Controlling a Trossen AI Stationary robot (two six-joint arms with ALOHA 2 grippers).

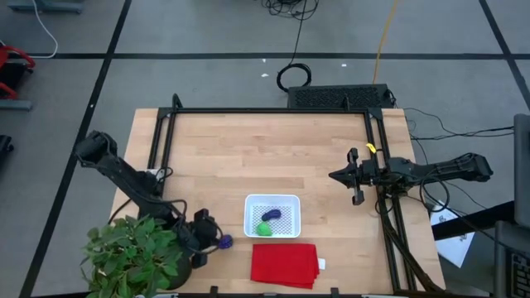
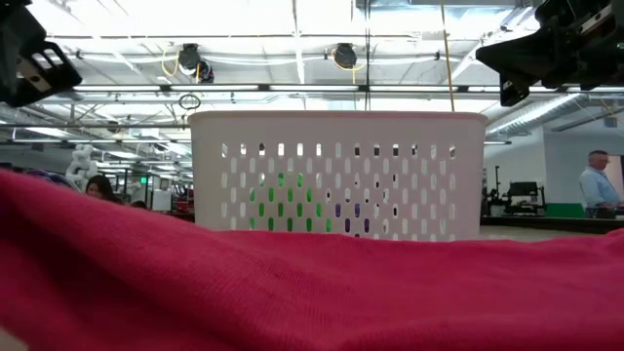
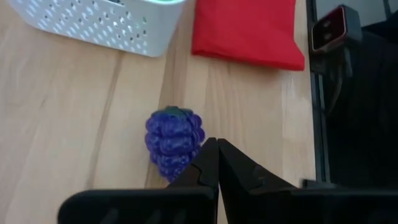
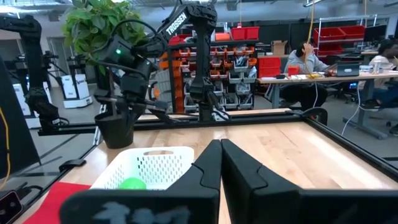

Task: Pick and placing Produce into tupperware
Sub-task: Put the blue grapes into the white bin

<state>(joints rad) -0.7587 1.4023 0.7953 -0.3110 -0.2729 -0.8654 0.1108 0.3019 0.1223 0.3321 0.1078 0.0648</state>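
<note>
Now, left pincer (image 3: 217, 149): pressed together, empty, just beside the purple toy grape cluster (image 3: 175, 141) on the tabletop (image 1: 273, 149).
Tupperware (image 1: 272, 201): holds green piece (image 1: 264, 229) and purple piece (image 1: 271, 215).
Right pincer (image 1: 334, 176): pressed together, well apart.

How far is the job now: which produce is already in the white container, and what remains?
Done: the green piece and the elongated purple piece lie in the container. In hand: the shut left claw sits by the purple berry, not gripping it. Left: picking and placing that berry.

Dark jointed arms, white "TROSSEN" lettering
</note>
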